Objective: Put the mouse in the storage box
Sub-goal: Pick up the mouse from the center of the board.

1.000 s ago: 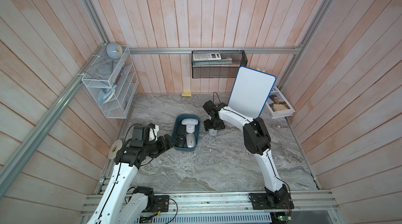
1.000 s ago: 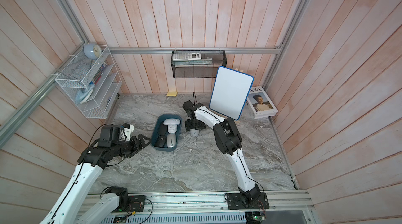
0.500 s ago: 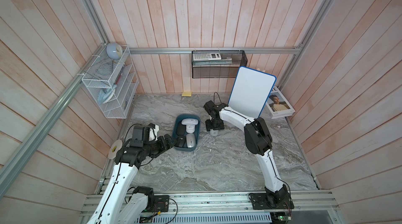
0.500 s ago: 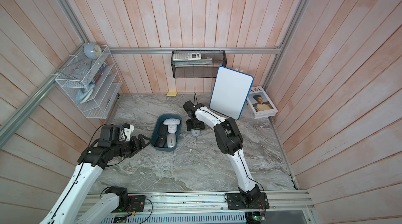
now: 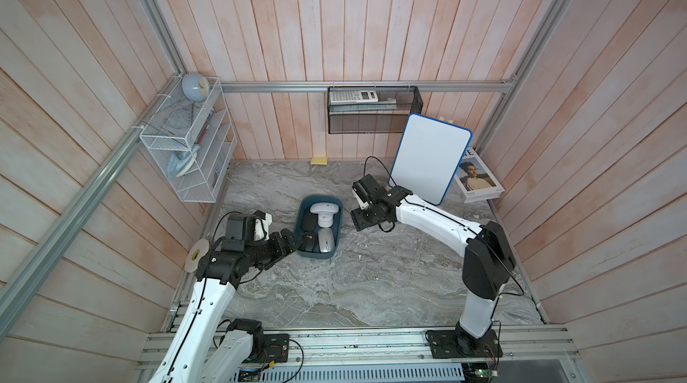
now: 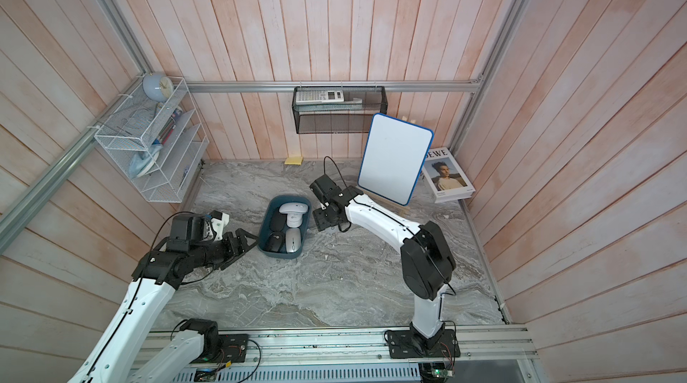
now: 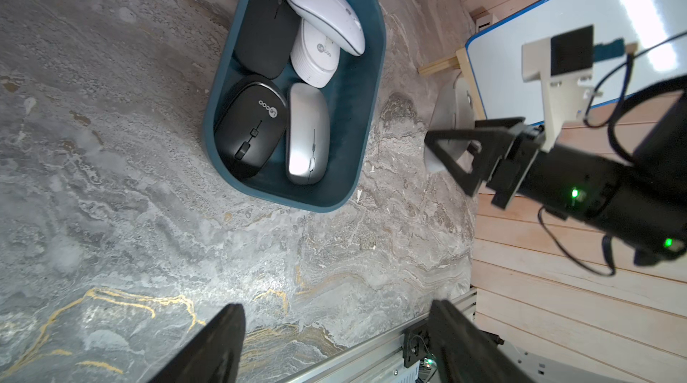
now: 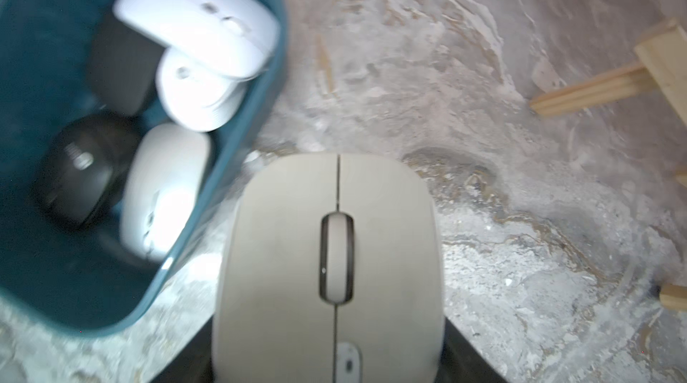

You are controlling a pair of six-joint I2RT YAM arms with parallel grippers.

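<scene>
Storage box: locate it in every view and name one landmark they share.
In a top view: storage box midway across the marble table.
In a top view: storage box, same spot.
Left wrist: storage box whole, seen from above.
Right wrist: storage box blurred, cut off, beside the beige mouse.
Shared landmark: silver mouse inside it.

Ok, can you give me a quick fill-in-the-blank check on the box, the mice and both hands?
1. The storage box holds ___ mice.
2. ___ of them are black.
3. The right hand is closed on a beige mouse outside the box, while the open left hand holds ___.

Missing words: five; two; nothing.
</scene>
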